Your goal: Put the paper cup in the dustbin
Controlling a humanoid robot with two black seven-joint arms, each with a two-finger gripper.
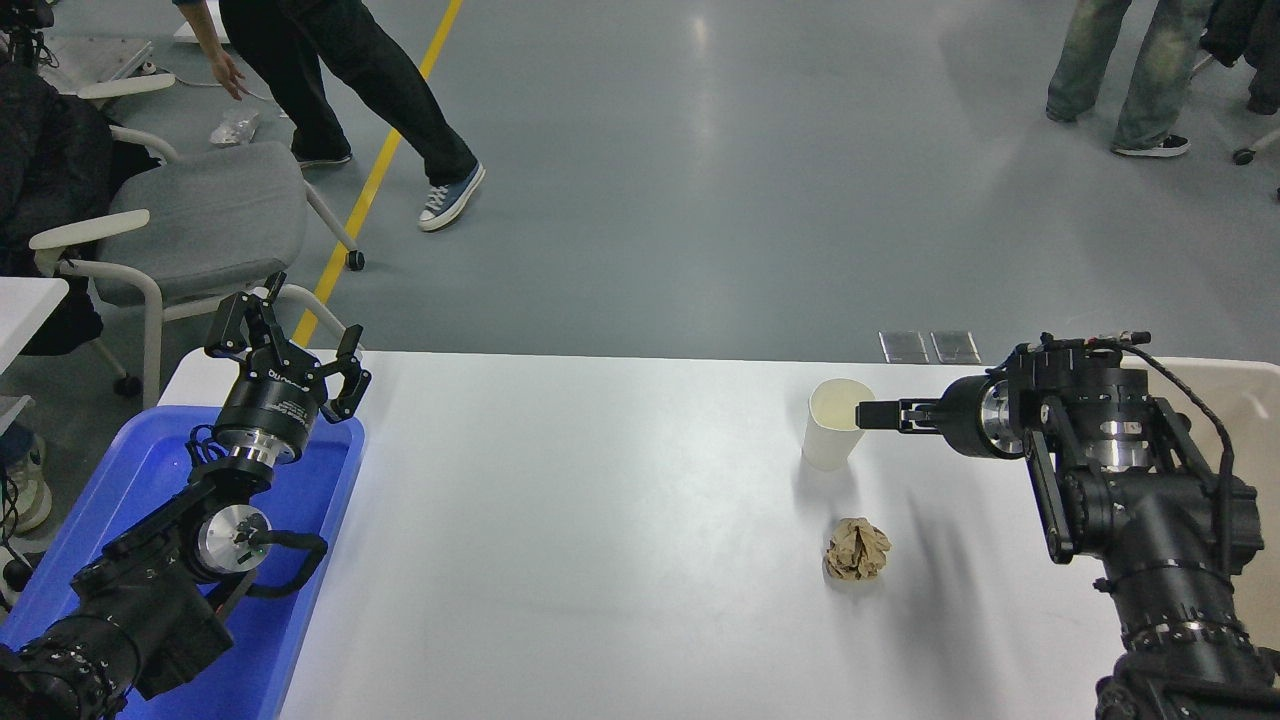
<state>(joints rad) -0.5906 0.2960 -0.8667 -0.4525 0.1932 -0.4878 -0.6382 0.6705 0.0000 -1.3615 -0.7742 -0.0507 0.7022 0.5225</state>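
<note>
white table (600, 560); beige dustbin (1235, 400) off its right edge; blue tray (300, 640) under the parked, open-fingered left gripper (290, 345); right gripper (868, 415) at the upright paper cup (830, 440) rim, grip indeterminable; brown paper ball (857, 549) nearby.

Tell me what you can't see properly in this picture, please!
- The dustbin: head view, mostly hidden behind the right arm and cut off by the right edge; its inside cannot be fully seen.
- The right end effector at the paper cup: seen side-on at the rim, so open or shut is unclear.
- The blue tray: head view, partly covered by the parked left end effector and its arm.
</note>
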